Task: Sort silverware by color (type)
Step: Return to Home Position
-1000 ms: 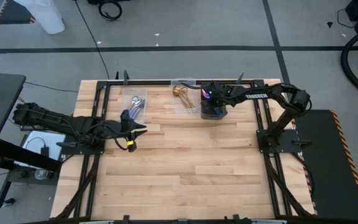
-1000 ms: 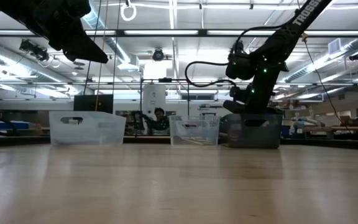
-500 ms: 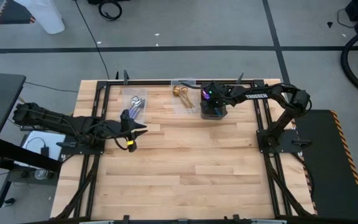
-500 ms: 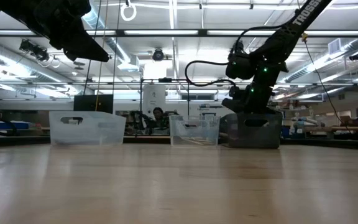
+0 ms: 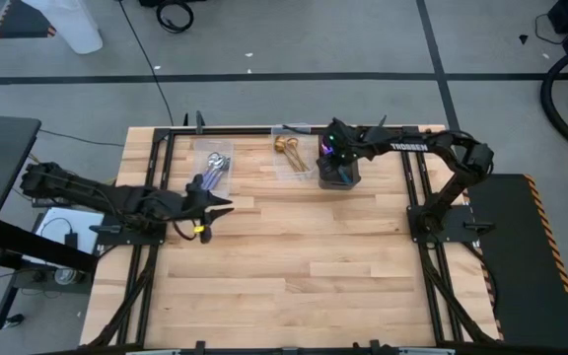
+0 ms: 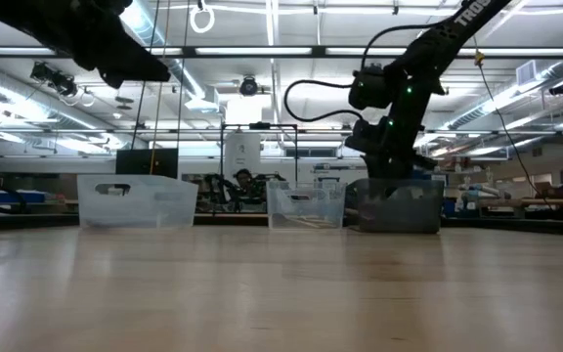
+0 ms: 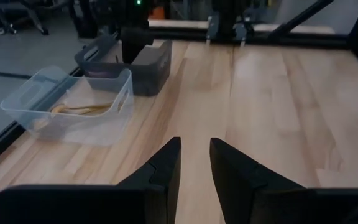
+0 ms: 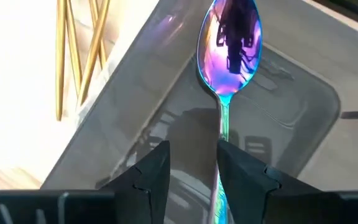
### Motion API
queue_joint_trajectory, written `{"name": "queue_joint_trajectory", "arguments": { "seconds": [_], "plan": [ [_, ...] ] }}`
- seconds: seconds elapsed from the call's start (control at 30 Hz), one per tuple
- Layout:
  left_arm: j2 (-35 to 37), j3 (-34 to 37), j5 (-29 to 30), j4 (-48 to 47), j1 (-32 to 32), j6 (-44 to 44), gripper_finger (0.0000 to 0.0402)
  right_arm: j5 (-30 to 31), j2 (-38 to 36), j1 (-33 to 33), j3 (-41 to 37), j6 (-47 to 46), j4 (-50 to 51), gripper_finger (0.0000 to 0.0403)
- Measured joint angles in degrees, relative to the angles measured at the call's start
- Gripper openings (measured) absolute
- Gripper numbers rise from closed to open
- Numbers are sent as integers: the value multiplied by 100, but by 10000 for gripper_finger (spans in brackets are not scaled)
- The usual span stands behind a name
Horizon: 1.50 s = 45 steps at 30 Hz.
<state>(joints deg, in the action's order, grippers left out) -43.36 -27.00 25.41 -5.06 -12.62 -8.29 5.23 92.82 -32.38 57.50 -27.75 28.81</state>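
Wooden desk (image 5: pixel 294 266), foreground: left claw (image 7: pixel 195 142) hovers high, narrowly parted, empty. Beyond, at the far edge, right claw (image 8: pixel 193 150) is rising out of the dark bin (image 8: pixel 291 106), fingers moderately apart, gripping nothing; the iridescent spoon (image 8: pixel 230 46) apparently lies loose on the bin floor. Gold spoons (image 5: pixel 287 148) sit alongside, so sorting looks finished.

My table (image 5: pixel 294 256) was pale wood in planks, smooth with a soft satin sheen. The iridescent spoon (image 8: pixel 229 37) was mirror-polished metal, and the gold spoons (image 8: pixel 59 62) were glossy metal too. The dark bin (image 8: pixel 291 124) looked like smooth plastic with a dull shine, the clear bin (image 7: pixel 104 121) like thin, slightly cloudy plastic. The fingers (image 8: pixel 151 171) of my right gripper (image 8: pixel 193 152) looked matt black.
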Motion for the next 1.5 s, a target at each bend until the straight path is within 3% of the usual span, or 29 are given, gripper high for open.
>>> {"name": "queue_joint_trajectory", "arguments": {
  "seconds": [0.23, 0.43, 0.6, 0.8, 1.37, 1.5],
  "plan": [
    [749, 460, -110, 317, 34, 13, 94, 13, -297, -1, 244, 366, 680, 142],
    [1349, 741, -123, 502, 118, 154, 94, 440, -1145, 93, 246, 599, 831, 142],
    [1803, 1083, -130, 813, 326, 204, 94, 456, -1875, 267, 248, 772, 833, 142],
    [2395, 1333, -493, 1007, 679, 131, 94, 669, -2736, 602, 222, 980, 768, 142],
    [3507, 1444, -617, 657, 828, 148, 93, 867, -4946, 1082, -808, 1149, 157, 142],
    [3808, 1444, -848, 503, 828, 150, 93, 648, -5434, 1159, -1069, 1211, -114, 142]
  ]
}}
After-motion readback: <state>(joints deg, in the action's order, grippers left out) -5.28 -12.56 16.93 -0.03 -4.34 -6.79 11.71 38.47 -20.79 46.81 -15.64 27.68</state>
